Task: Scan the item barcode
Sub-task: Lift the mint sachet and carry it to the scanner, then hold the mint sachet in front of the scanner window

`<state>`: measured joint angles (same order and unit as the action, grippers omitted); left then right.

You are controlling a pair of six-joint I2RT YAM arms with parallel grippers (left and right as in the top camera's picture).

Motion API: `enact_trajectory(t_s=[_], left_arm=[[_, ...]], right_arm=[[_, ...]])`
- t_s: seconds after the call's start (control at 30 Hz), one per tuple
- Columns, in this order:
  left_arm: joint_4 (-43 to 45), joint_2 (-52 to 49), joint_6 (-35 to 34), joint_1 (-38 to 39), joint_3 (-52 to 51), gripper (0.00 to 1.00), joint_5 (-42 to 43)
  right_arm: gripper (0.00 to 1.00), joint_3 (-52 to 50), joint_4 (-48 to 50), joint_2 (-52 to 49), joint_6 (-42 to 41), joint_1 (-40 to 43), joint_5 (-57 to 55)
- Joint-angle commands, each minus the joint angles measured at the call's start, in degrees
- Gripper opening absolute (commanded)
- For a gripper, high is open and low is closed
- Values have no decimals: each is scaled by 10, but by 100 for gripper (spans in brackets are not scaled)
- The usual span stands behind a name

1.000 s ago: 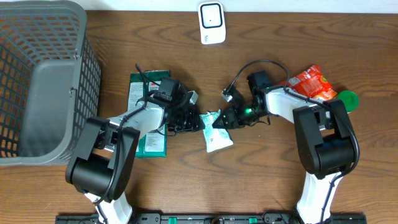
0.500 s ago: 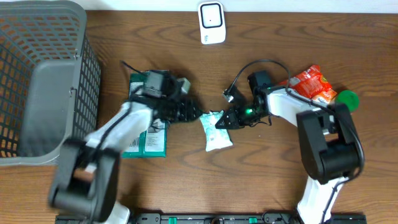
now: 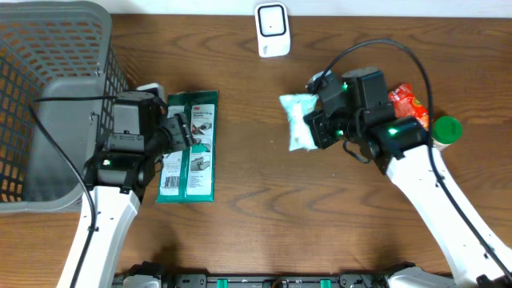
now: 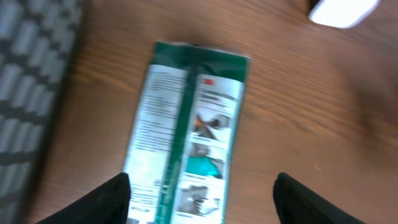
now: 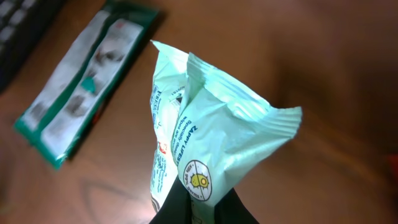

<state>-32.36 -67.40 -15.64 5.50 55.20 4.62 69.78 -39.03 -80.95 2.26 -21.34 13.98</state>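
Pouch (image 5: 211, 143): pinched at one side, between the crimped ends, by R gripper (image 5: 196, 210), jaws closed tight on the film. The rest of it stands out ahead of the fingertips and looks clear of the table (image 3: 240, 216). Scanner (image 3: 272, 30) sits past the pouch, off to one side of the fingers, well apart. My read: carry-to-scanner step, scan not yet done.

Risks from here:
- Can't find the barcode in any view. Wrist cam shows only small print + a round yellow logo. If the code faces away from the scanner window, no read; I'd need a wrist roll.
- Grip is on thin film at the side of the body only. Contents prob. soft, so the pouch may droop, swing on a quick move, or slide out of the pinch.
- Glossy film, wrinkled near the crimp: glare or distortion could spoil the read.

Materials: pouch = pale mint film, pillow shape, ribbed crimp, fin seam down the back. Scanner = white hard plastic, rounded block.

L gripper (image 4: 202, 202): fingers spread wide, holding nothing. Flat green pack (image 4: 186, 130) lies on the wood ahead of them, apparently untouched. Grey lattice basket (image 3: 48, 104) to the left of those fingers.
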Motion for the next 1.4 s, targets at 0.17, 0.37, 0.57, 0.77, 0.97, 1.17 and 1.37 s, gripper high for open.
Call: enact_trajectory(t_s=[0.17,0.37,0.57,0.77,0.97,1.17,1.37], left_arm=[[-2,-15,21,-10,5,77,-102],[-4,-15,21,-10,5,86,-103],[-4,-15,21,-10,5,86,-103],[-4,-15,21,-10,5,87,-103],[-4,-15,21,-10,5,87,-103],[-4,-15,21,-10,5,87,-103],[-4,-15,21,-10,5,87,-103]], right_arm=[[1,230,-105,-58,73,-30,-188],[1,379,-113,-171,170,-75,-320],[1,388,42,-271,344,-130,-498],[1,388,262,-376,565,-153,-591],[1,388,542,-474,753,-152,-598],[1,399,622,-541,797,-143,-525],[1,501,615,-620,797,-122,-512]])
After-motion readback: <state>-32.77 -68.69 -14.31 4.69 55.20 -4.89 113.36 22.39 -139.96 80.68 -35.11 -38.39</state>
